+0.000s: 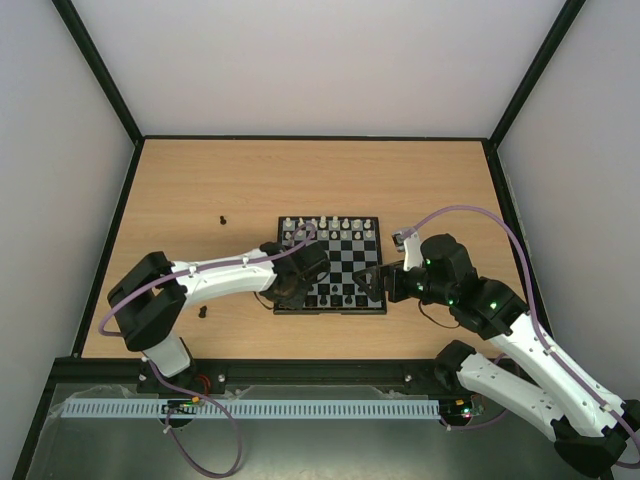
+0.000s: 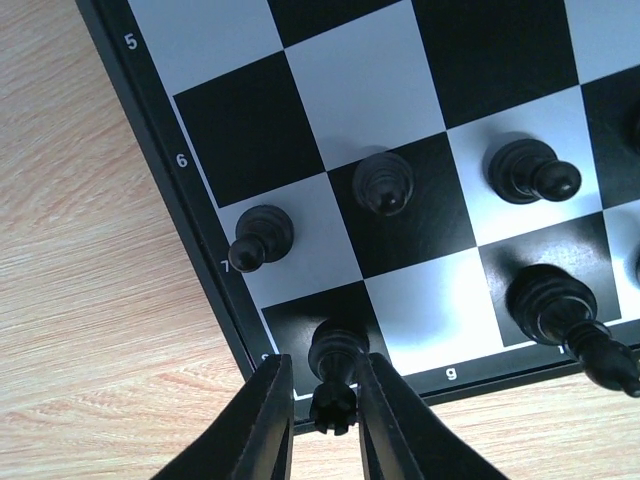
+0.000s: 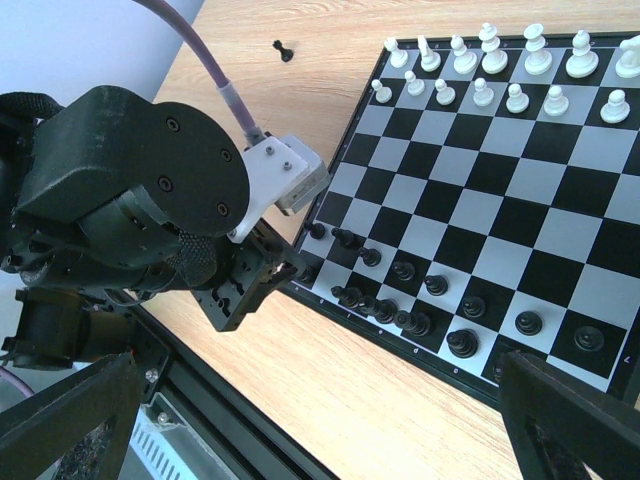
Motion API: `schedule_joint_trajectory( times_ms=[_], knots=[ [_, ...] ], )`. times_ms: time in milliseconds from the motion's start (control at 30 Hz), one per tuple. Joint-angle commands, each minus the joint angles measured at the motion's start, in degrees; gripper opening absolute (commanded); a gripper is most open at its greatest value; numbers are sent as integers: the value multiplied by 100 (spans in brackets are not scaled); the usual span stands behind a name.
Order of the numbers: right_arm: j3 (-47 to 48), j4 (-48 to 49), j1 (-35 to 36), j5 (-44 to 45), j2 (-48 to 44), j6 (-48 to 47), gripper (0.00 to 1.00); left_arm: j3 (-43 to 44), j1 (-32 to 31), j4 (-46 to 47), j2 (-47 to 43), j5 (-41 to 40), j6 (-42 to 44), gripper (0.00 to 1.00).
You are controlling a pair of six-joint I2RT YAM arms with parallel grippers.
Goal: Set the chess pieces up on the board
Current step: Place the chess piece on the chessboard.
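The board lies mid-table. Black chess pieces stand in its two near rows. In the left wrist view, a black rook stands upright on the board's near-left corner square. My left gripper straddles it with the jaws only slightly parted: the left finger stands clear of the rook and the right finger is right against it. Three black pawns stand one row further in. My right gripper hangs wide open and empty over the board's near-right corner.
White pieces fill the board's two far rows. Two loose black pieces lie on the table, one left of the board's far corner and one by the left arm's elbow. The black frame rail runs along the near table edge.
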Motion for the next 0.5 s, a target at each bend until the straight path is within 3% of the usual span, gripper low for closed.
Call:
schedule_joint_trajectory(
  times_ms=[0, 267, 467],
  knots=[
    [-53, -131, 18, -61, -24, -71, 99, 76, 33, -32, 21, -81, 28, 24],
    [-48, -127, 24, -64, -11, -71, 99, 388, -20, -374, -262, -195, -104, 31],
    [-27, -103, 25, -35, 53, -87, 99, 1199, -222, -1187, -1074, -670, -522, 46]
  ],
)
